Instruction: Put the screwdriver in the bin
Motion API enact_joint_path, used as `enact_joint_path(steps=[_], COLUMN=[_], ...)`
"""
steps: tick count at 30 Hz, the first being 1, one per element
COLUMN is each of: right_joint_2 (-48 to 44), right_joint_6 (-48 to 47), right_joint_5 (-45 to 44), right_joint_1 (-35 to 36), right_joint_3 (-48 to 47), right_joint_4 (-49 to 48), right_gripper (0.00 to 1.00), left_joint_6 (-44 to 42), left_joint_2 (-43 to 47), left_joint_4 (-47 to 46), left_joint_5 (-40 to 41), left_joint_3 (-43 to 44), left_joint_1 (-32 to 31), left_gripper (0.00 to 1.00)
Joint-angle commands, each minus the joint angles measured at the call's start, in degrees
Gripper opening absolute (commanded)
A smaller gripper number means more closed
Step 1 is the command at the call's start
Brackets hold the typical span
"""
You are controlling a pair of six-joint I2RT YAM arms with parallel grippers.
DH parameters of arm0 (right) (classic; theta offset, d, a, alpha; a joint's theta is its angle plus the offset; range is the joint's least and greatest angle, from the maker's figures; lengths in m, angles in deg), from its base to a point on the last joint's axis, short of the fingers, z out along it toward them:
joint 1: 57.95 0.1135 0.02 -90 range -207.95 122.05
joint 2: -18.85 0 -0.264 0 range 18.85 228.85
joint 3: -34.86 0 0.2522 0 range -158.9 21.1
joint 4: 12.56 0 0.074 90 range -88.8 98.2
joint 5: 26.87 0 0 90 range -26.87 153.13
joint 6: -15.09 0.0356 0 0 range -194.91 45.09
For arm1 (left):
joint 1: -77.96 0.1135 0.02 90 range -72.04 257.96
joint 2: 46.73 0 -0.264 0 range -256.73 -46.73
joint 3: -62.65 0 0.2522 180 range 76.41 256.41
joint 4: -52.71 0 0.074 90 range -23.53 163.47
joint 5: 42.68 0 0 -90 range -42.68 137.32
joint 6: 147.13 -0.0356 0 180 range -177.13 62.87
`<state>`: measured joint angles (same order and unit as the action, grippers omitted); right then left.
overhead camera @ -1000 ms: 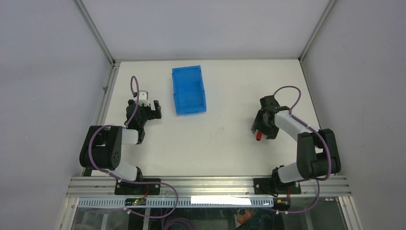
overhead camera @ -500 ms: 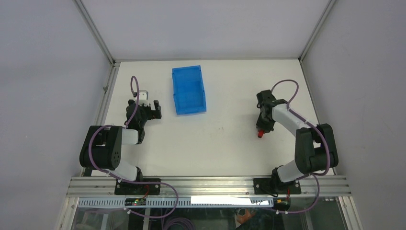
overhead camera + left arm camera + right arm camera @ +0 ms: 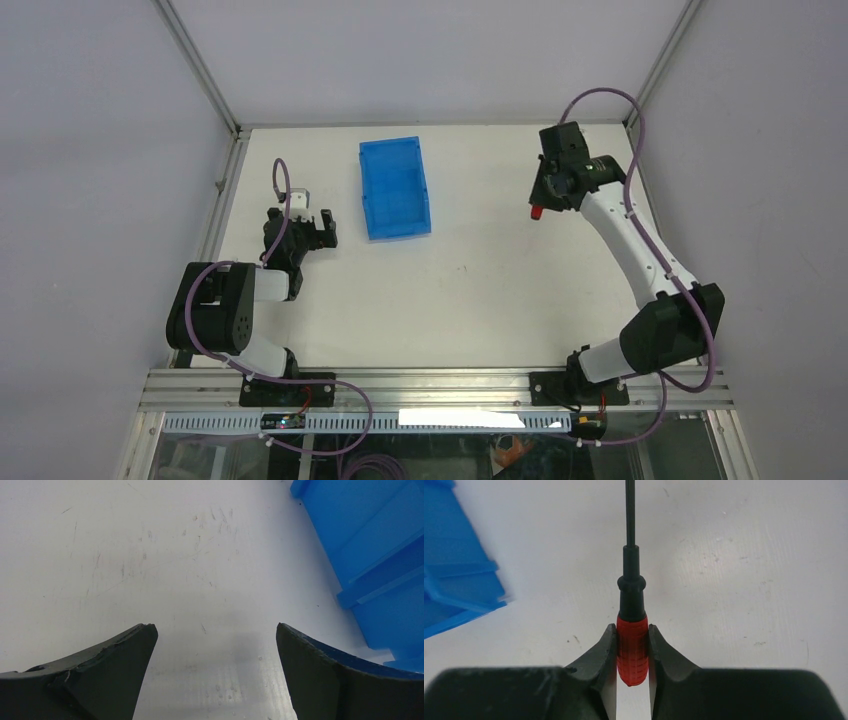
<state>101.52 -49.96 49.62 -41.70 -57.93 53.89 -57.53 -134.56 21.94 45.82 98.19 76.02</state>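
Observation:
My right gripper [image 3: 632, 632] is shut on the screwdriver [image 3: 632, 650], clamping its red handle while the thin black shaft runs away from the fingers. Seen from above, that gripper [image 3: 545, 198] hangs high over the table's far right, with the red handle [image 3: 536, 212] poking out below it. The translucent blue bin [image 3: 395, 187] stands at the far middle of the table, well to the left of the held screwdriver; a corner of the bin [image 3: 454, 590] shows at the left of the right wrist view. My left gripper [image 3: 318, 228] rests open on the table just left of the bin [image 3: 380, 555].
White walls and metal frame posts [image 3: 200, 70] close the table in on three sides. The arm bases sit on the rail [image 3: 430, 385] at the near edge. A small dark speck [image 3: 462, 267] marks the table's middle.
My right gripper has closed on the screwdriver, lifted it off the table and carried it toward the far right. The left arm has not moved.

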Motion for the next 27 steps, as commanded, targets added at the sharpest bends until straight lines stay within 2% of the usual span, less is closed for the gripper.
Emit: enact_joint_path(steps=[1, 5, 10, 18, 21, 27], right_joint_2=[1.6, 6.9, 19.4, 42.9, 49.3, 54.1], right_joint_6=[-1.7, -2.7, -6.7, -10.7, -13.1, -14.9], right_joint_5=[0.7, 1.1, 4.2, 8.9, 9.9, 11.2], right_joint_1=[6.0, 13.5, 22.8, 25.8, 26.4, 26.5], right_joint_3=[-8.2, -17.0, -31.8, -56.6, -60.5, -59.7], right_joint_4=[3.6, 3.8, 4.6, 7.6, 6.7, 2.5], right_gripper=[0.00, 0.00, 0.00, 0.02, 0.07, 0.12], left_joint_6=[1.0, 1.0, 1.0, 1.0, 0.9, 0.9], left_joint_2=[1.5, 1.4, 1.5, 1.4, 1.4, 1.4], left_joint_4=[-1.5, -1.5, -1.5, -1.5, -1.6, -1.5], left_joint_5=[0.0, 0.0, 0.0, 0.0, 0.1, 0.0], left_joint_3=[0.2, 0.2, 0.2, 0.2, 0.2, 0.2], left_joint_1=[-0.5, -0.5, -0.4, -0.5, -0.5, -0.5], left_gripper=[0.99, 0.99, 0.99, 0.99, 0.99, 0.99])
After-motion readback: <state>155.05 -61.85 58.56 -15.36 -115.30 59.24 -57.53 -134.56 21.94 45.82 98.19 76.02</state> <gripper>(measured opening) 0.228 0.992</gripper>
